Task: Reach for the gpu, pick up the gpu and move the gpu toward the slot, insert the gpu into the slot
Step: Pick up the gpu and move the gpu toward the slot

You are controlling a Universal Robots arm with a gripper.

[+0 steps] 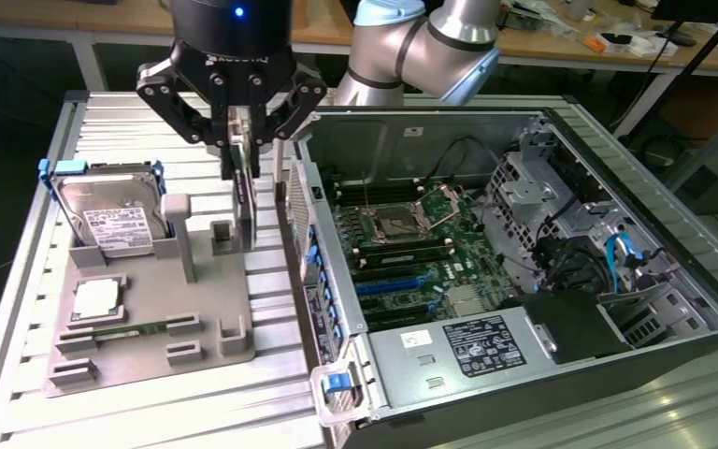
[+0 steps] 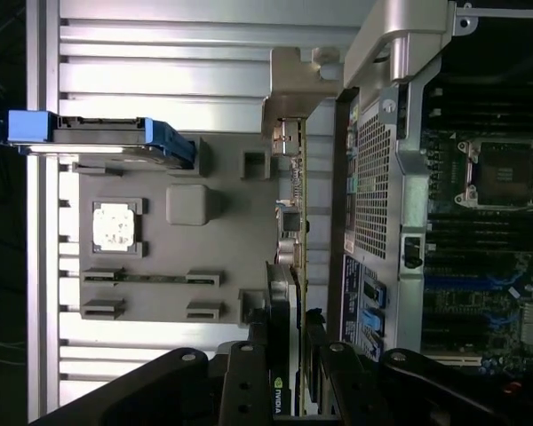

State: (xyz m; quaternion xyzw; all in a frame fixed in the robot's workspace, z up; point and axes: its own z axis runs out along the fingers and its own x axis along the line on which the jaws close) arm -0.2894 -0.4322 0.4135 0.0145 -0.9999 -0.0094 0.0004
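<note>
This is a robotics lab or electronics workshop. A robot arm (image 1: 422, 42) with a black gripper (image 1: 243, 164) hangs over a ribbed aluminium table (image 1: 35, 374). Just beside the jaws stands an opened computer case (image 1: 384, 140), below them a grey parts fixture (image 1: 147, 313), and well beyond them cluttered wooden workbenches (image 1: 559, 42).

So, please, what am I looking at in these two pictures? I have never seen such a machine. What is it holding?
It is a robot arm with black jaws at its end. One picture comes from a camera standing off the arm; the other camera sits on the wrist and looks past the jaws. The jaws are closed on the gpu, a thin card standing on edge. On the metal table lies a grey holder carrying a hard drive, a square chip and a memory stick. Beside it stands an open computer case with its green board showing.
</note>
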